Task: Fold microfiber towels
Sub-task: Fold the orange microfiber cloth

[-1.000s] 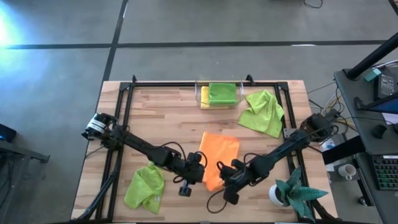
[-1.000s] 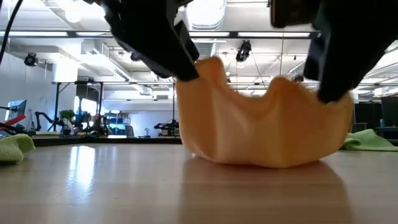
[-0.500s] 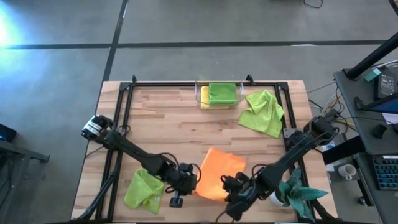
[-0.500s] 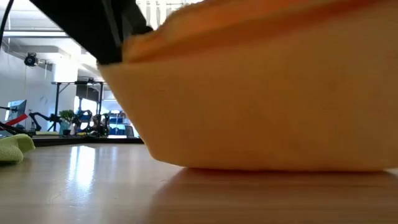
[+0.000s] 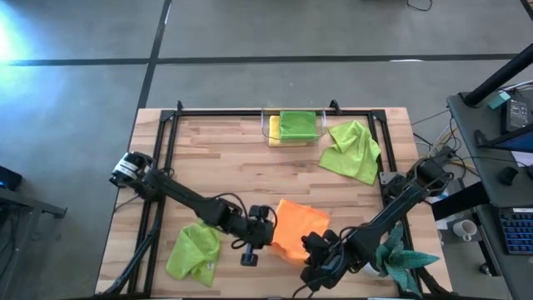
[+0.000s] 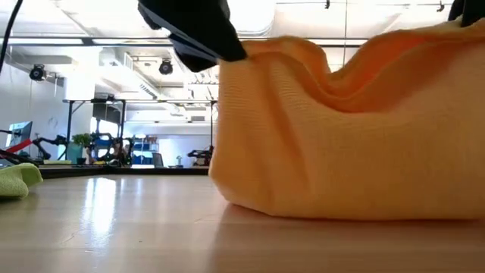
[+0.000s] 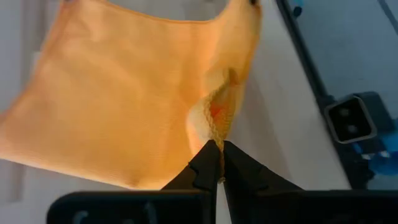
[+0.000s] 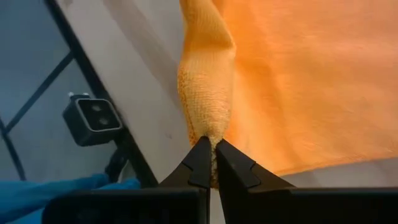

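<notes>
while both pincers pinch orange towel (image 5: 297, 229).

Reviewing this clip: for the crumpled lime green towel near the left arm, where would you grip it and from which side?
Judging by the high view, the lime green towel lies bunched at the table's front left. I would pinch a loose outer corner, coming straight down from above, since the heap shows no flat edge. Both grippers are busy: left gripper and right gripper each pinch a corner of the orange towel.

Open-plan lab: camera rigs (image 6: 68, 125), strip lights (image 6: 53, 41).
</notes>
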Controlling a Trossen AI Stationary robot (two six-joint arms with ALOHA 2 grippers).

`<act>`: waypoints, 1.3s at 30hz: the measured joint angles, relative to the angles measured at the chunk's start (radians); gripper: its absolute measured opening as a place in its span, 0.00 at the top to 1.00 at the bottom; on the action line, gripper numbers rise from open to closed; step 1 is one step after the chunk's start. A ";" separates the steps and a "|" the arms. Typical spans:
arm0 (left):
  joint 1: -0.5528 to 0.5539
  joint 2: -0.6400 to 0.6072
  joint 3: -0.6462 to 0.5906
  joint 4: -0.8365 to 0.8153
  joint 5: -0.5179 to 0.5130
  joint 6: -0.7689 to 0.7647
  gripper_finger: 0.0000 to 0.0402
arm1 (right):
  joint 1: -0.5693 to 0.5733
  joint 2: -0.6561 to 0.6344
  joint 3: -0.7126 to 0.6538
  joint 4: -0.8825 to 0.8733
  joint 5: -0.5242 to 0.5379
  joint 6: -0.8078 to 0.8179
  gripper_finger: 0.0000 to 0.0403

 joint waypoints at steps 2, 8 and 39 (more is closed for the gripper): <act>0.019 0.000 0.002 0.000 0.000 0.015 1.00 | 0.000 -0.003 0.006 -0.033 0.001 0.009 0.98; 0.070 0.000 0.002 -0.003 -0.001 0.016 1.00 | 0.000 -0.030 0.009 -0.092 0.003 0.032 0.98; 0.302 0.057 -0.018 0.002 -0.040 0.153 1.00 | -0.178 -0.222 -0.354 -0.112 0.000 0.139 0.98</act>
